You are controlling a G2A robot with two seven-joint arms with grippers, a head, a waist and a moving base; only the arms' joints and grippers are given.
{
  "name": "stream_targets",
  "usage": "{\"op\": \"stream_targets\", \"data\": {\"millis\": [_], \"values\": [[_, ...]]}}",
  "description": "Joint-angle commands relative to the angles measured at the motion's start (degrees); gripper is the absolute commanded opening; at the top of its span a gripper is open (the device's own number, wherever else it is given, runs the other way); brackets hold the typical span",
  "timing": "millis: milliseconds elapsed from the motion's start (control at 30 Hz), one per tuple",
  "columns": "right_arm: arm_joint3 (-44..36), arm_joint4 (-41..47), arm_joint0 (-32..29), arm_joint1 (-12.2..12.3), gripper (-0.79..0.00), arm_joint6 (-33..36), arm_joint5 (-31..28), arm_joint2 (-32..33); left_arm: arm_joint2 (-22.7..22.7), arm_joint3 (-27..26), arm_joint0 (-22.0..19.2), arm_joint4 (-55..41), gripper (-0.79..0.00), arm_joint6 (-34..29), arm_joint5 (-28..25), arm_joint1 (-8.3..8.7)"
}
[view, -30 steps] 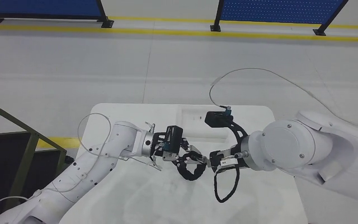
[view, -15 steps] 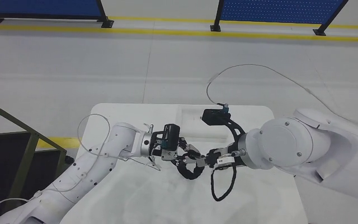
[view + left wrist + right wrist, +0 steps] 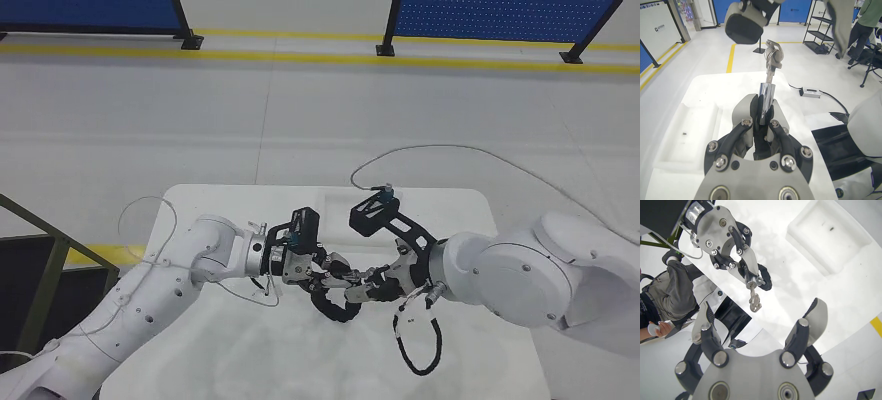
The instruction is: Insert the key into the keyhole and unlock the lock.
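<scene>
Fingers [image 3: 742,109] of the left gripper [image 3: 762,106] pinched the chrome lock cylinder [image 3: 766,96] between their black pads and held it clear above the bench [image 3: 715,85]. The key [image 3: 774,55] sat with its blade in the keyhole at the cylinder's free end. Its bow and split ring projected beyond, touching neither gripper.

A black sheathed cable [image 3: 766,275] ran from the cylinder and curled in a loop beside the left fingers, off the line from the right fingertips to the bow. The right gripper [image 3: 761,306] faced the key end-on with its fingers spread wide, one to each side of the bow's line and apart from it. The bow lay just short of the gap between them. In the top view the two grippers met nose to nose over the middle of the bench, with the cable loop [image 3: 335,308] hanging beneath them.

A white foam tray [image 3: 804,251] with a shallow rectangular recess lay toward the bench's far edge, well apart from the lock, and a few dark specks showed in the recess. Beyond the bench, on the pale floor, lay a grey power adapter [image 3: 811,92] with its lead. Farther off were a black shelf rack [image 3: 819,34], a yellow floor line [image 3: 300,55] and blue barrier panels [image 3: 90,15].
</scene>
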Motion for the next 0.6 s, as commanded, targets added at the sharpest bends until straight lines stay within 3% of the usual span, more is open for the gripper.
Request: {"op": "stream_targets", "data": {"millis": [0,267,567], "values": [[-0.50,-1.55,-1.71,0.97,0.000,-1.88,-3.09,-0.02,0.05,-0.92,-0.90,-6.53,-0.785,-5.38,0.00,0.65],[-0.40,-5.53,-6.90,5.49,0.000,-6.31,-19.28,1.60,-0.57,-2.05,-2.51,-24.54,-0.785,-22.80,2.80,2.92],[-0.40,-5.53,-6.90,5.49,0.000,-6.31,-19.28,1.60,-2.28,-4.86,-2.18,-34.47,-0.785,-34.62,6.87,4.76]]}}
